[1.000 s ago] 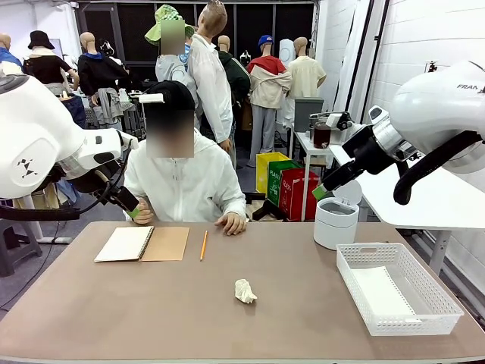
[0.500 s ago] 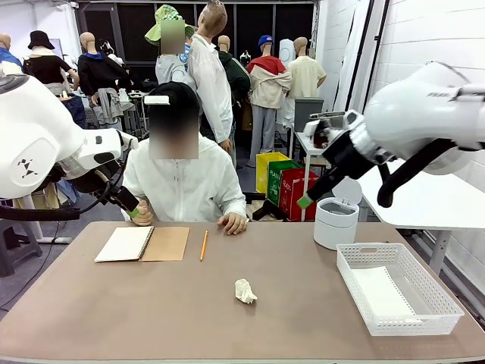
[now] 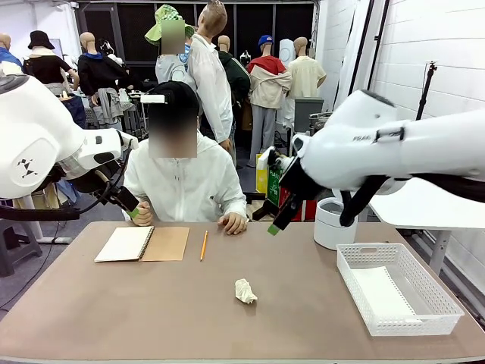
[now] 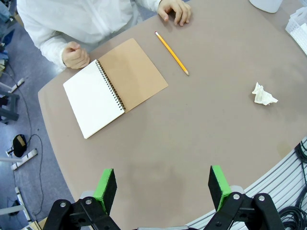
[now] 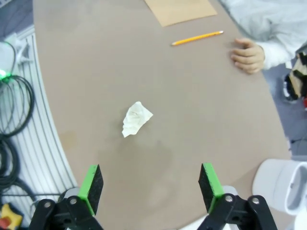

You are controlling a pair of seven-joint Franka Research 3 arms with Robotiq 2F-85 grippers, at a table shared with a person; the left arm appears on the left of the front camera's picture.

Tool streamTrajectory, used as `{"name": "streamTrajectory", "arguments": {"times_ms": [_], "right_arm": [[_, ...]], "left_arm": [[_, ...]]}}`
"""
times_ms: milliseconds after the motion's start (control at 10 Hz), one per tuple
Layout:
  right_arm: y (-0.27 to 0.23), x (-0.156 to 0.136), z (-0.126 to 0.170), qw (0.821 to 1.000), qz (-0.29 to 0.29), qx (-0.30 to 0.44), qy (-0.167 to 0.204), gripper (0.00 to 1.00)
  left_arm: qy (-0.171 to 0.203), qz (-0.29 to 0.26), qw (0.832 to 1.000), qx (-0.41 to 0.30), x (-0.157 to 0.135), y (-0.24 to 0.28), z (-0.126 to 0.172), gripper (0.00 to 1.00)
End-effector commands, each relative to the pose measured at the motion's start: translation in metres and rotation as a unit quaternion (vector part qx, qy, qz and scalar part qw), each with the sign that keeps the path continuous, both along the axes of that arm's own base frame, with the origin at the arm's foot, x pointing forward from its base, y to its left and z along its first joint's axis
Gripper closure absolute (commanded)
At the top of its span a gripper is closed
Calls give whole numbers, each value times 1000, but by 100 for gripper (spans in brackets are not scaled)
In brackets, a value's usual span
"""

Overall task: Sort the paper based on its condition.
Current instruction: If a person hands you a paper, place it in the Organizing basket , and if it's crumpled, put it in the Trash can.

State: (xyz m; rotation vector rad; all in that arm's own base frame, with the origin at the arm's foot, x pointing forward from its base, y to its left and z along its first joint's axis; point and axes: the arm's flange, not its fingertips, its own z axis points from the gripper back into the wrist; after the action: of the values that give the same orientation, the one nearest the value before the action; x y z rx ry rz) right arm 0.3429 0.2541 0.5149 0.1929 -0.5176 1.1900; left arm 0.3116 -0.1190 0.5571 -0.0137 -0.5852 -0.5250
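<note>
Bare table (image 3: 151,303) surrounds crumpled paper (image 3: 245,290) mid-surface.

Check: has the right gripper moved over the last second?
Yes. The right gripper swung from above the white bin toward picture left, now lower, left of the bin.

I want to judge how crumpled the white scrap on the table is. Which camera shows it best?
The right wrist view: the crumpled scrap lies near the picture's middle, seen from above, with its folds clear. The left wrist view shows it smaller, near the right edge. The front view shows it small and low on the table.
</note>
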Motion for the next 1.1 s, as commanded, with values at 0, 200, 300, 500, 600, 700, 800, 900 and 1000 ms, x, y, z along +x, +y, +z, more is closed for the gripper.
{"name": "streamTrajectory", "arguments": {"times_ms": [0,200,300,500,600,700,800,900,1000], "right_arm": [[4,5,-18,999,21,-24,-18,0],[5,2,-11,1000,11,-13,-2,0],[5,2,-11,1000,11,-13,-2,0],[5,2,-11,1000,11,-13,-2,0],[5,2,-11,1000,11,-13,-2,0],[5,2,-11,1000,11,-13,-2,0],[5,3,-10,1000,13,-18,-9,0],[19,17,-16,999,19,-35,-11,0],[34,28,-24,998,40,-50,-17,0]], "left_arm": [[-1,0,1000,-4,0,1,0,0],[-1,0,1000,-4,0,1,0,0],[-1,0,1000,-4,0,1,0,0],[-1,0,1000,-4,0,1,0,0],[-1,0,1000,-4,0,1,0,0],[-1,0,1000,-4,0,1,0,0],[-1,0,1000,-4,0,1,0,0],[-1,0,1000,-4,0,1,0,0],[-1,0,1000,-4,0,1,0,0]]}}
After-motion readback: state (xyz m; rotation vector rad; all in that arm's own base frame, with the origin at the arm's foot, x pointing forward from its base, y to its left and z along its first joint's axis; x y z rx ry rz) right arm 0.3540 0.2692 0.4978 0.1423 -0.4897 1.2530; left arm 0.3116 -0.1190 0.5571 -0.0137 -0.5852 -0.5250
